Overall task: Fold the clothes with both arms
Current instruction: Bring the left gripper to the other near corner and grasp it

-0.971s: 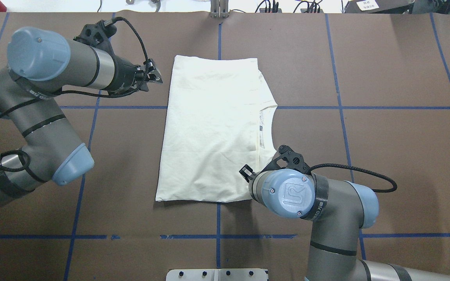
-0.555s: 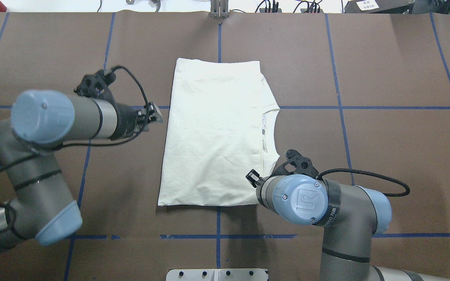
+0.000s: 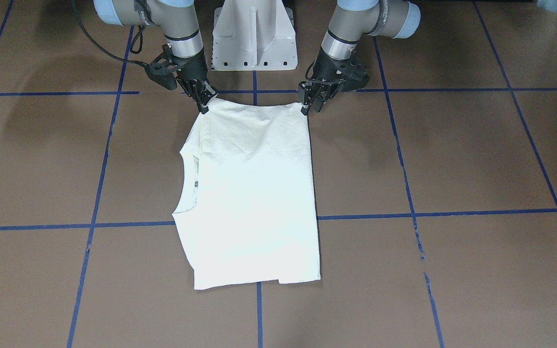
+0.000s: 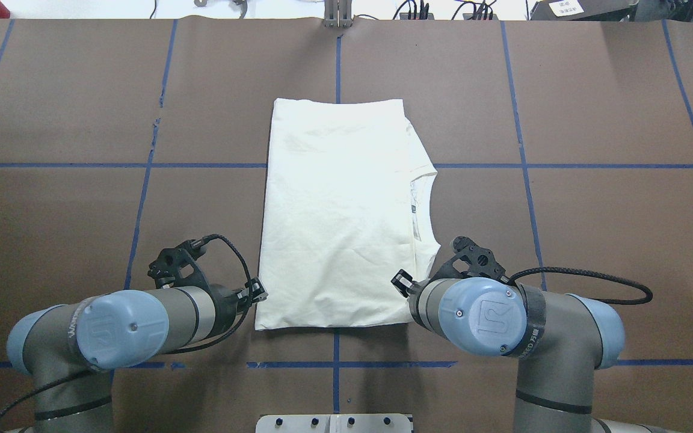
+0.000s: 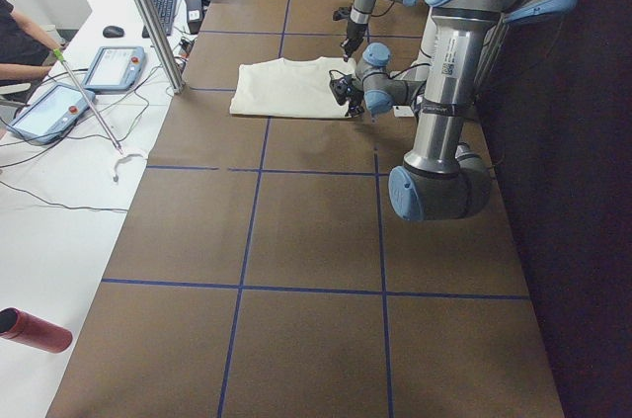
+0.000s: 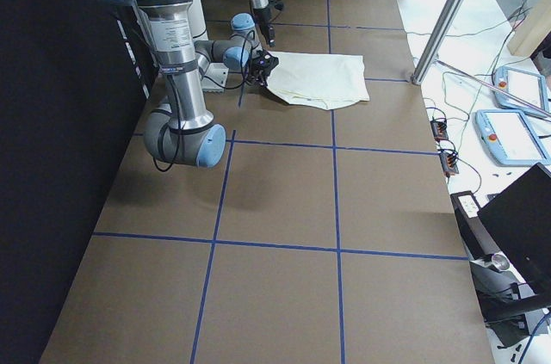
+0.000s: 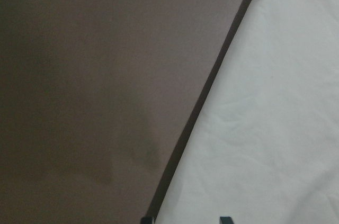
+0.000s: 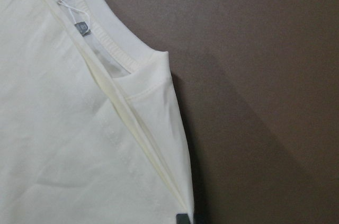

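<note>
The left gripper [image 3: 305, 105] sits low at one near corner of the T-shirt [image 4: 334, 210] with its fingers [image 7: 225, 220] spread, the cloth's edge running between them and the bare brown table [image 4: 593, 240] to its outer side. The right gripper [image 3: 204, 104] is pressed almost together on the other near corner, pinching the cloth there, with the ribbed collar [image 8: 108, 38] a little ahead of it along the shirt's outer edge. From both grippers the folded shirt, plain cream side up, lies flat and stretches straight ahead.
</note>
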You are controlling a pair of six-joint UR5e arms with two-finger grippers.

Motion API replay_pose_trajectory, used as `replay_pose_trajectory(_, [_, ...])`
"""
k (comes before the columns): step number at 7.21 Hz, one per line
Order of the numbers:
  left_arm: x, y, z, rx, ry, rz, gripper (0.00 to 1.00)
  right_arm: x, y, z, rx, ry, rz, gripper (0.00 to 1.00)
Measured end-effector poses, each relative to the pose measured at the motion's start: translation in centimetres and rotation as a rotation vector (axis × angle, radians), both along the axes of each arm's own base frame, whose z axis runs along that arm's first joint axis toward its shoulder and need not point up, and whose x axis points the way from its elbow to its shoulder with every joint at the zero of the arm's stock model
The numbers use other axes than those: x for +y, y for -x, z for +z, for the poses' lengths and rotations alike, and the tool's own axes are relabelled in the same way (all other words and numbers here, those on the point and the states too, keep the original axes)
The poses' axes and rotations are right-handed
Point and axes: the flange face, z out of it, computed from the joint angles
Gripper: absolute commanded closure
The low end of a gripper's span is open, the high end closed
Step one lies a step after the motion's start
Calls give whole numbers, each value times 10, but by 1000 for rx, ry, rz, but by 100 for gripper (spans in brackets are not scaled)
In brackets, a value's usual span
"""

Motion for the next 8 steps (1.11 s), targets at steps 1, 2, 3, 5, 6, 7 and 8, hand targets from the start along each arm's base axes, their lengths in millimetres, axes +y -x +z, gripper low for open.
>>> replay_pose_trajectory(1, [9,-7,2,-5,5,15,49,0,-1,-1,-3,-1,-1,100])
replay_pose_trajectory(2, [17,-15,3,-11,8,31,50,1,-1,-2,-5,-2,-1,100])
replay_pose_trajectory(3, [22,-20,5,-15,9,42,53,1,-2,-2,-5,-2,-1,100])
replay_pose_trajectory(5, [26,-28,10,-29,11,50,100,1,-2,-2,-4,-2,0,100])
replay_pose_trajectory(6, [26,-30,10,-30,12,51,100,1,-2,-2,-4,-2,0,100])
replay_pose_trajectory(7, [26,-31,8,-28,11,52,100,1,-2,-2,-4,-2,0,100])
replay_pose_trajectory(8, [25,-31,3,-22,9,51,100,1,-2,-1,-3,-2,0,100])
